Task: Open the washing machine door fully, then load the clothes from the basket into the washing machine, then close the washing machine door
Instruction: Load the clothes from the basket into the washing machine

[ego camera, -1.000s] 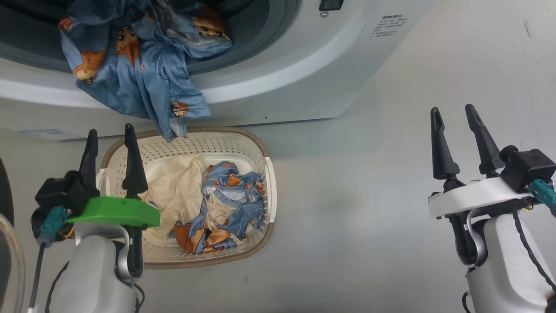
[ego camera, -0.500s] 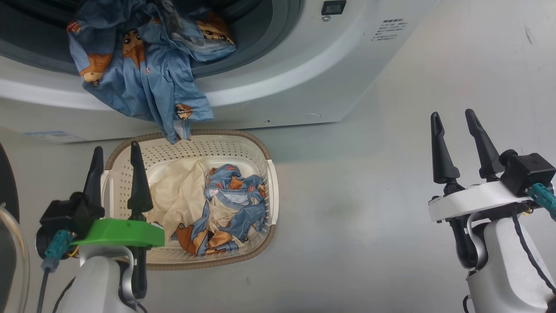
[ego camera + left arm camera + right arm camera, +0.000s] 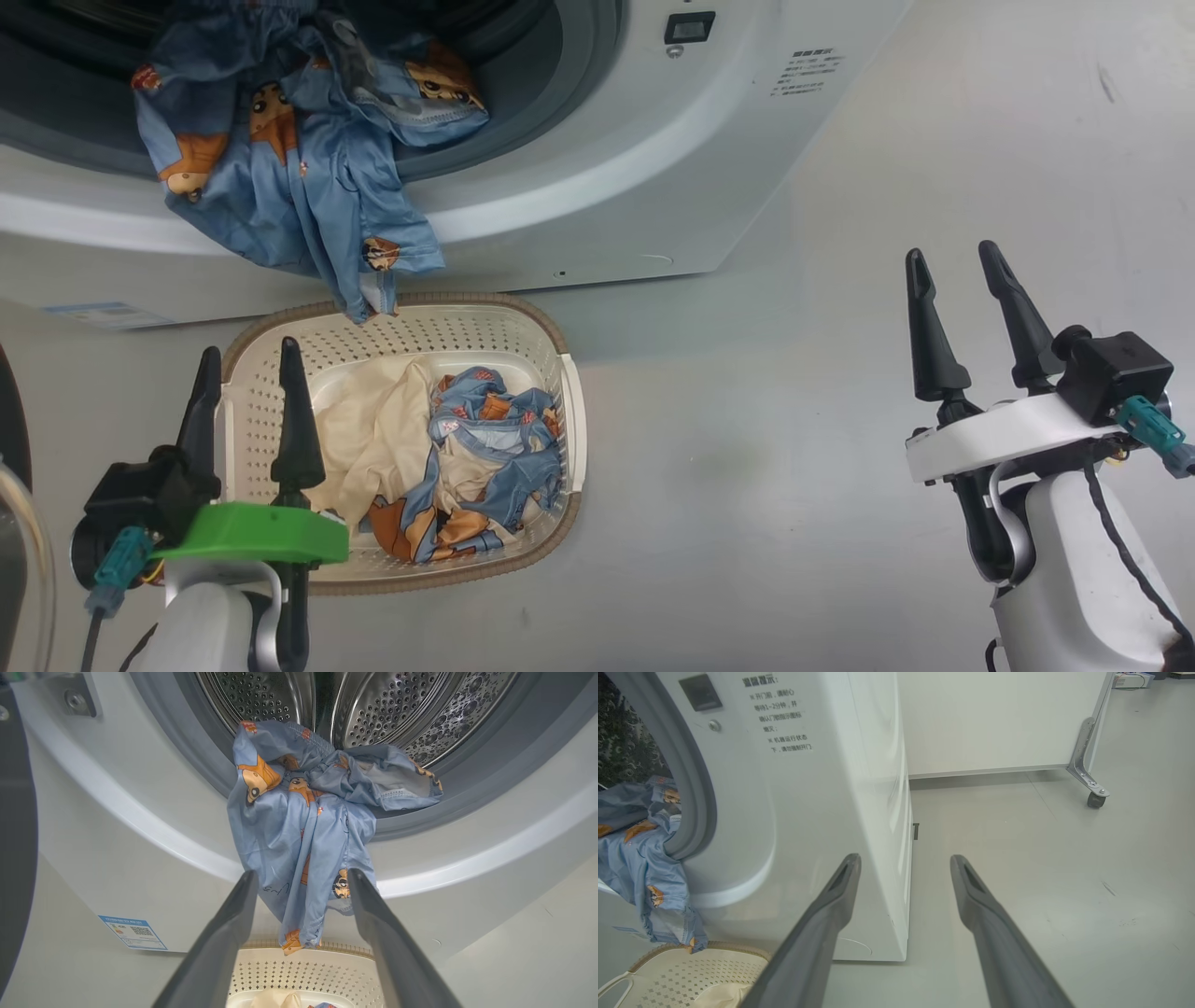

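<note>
The washing machine (image 3: 597, 177) stands open, steel drum (image 3: 373, 709) showing. A light-blue printed garment (image 3: 299, 177) hangs out over the grey gasket and down the white front, its tip reaching the far rim of the basket (image 3: 571, 411). In the basket lie a cream cloth (image 3: 369, 439) and another blue printed garment (image 3: 499, 457). My left gripper (image 3: 247, 355) is open and empty over the basket's left side; in its wrist view the left gripper (image 3: 302, 873) frames the hanging garment (image 3: 303, 826). Open and empty, my right gripper (image 3: 950, 254) hovers over bare floor, right of the machine.
The washing machine door (image 3: 9, 411) shows at the far left edge as a black rim with glass below. A blue label (image 3: 133, 933) sticks low on the machine's front. A white panel on a caster (image 3: 1094, 798) stands beyond the machine's right side, with grey floor between.
The camera has shifted a little. My left gripper has drawn back toward me over the basket's left side. Both grippers stay open; the clothes have not moved.
</note>
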Robot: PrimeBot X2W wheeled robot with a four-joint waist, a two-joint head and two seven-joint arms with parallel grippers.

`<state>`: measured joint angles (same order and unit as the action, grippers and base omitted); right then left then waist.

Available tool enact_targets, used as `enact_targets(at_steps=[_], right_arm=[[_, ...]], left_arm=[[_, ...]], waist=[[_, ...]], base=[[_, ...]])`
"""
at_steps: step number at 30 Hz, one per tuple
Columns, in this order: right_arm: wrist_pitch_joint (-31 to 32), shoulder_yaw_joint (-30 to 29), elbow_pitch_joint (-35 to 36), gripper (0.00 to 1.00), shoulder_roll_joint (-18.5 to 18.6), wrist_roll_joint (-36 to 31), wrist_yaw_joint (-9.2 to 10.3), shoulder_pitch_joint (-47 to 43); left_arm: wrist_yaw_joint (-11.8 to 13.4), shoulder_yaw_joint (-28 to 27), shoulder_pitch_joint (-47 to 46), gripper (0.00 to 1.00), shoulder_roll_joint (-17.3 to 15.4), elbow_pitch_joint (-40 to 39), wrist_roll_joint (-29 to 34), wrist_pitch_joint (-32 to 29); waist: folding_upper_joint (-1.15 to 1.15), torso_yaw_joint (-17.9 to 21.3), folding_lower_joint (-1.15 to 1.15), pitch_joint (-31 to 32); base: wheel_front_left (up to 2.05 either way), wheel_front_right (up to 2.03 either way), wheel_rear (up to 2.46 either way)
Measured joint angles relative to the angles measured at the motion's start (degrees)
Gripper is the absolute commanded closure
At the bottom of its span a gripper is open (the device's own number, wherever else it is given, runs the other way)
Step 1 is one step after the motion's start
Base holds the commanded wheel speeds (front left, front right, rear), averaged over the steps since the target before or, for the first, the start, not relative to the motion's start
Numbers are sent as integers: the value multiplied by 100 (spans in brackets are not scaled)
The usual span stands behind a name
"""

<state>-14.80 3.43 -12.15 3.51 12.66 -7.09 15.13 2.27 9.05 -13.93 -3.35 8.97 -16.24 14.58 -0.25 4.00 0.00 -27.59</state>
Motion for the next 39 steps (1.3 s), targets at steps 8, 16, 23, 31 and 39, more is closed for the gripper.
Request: enact_targets(at_steps=[8,16,23,31,39], right_arm=[[0,-23,3,0,-8,1,0,-111],[0,-73,5,0,-10,1,0,-112],[0,-83,26,0,-13,1,0,-112],[0,23,65,0,-27,1,0,-96],[0,52,69,0,-30,1,0,-76]], left_arm=[[0,21,18,0,-22,-105,0,-125],[24,22,18,0,-24,-148,0,-204],[23,69,9,0,-81,-142,22,-333],[9,59,-163,0,-151,-67,56,-455],[-4,29,-609,0,-223,238,68,-511]], waist=[[0,64,0,49],[0,96,0,41],[0,106,0,15],[0,140,0,-121],[0,256,0,-277]], base=[[0,0,0],[0,0,0],[0,0,0],[0,0,0],[0,0,0]])
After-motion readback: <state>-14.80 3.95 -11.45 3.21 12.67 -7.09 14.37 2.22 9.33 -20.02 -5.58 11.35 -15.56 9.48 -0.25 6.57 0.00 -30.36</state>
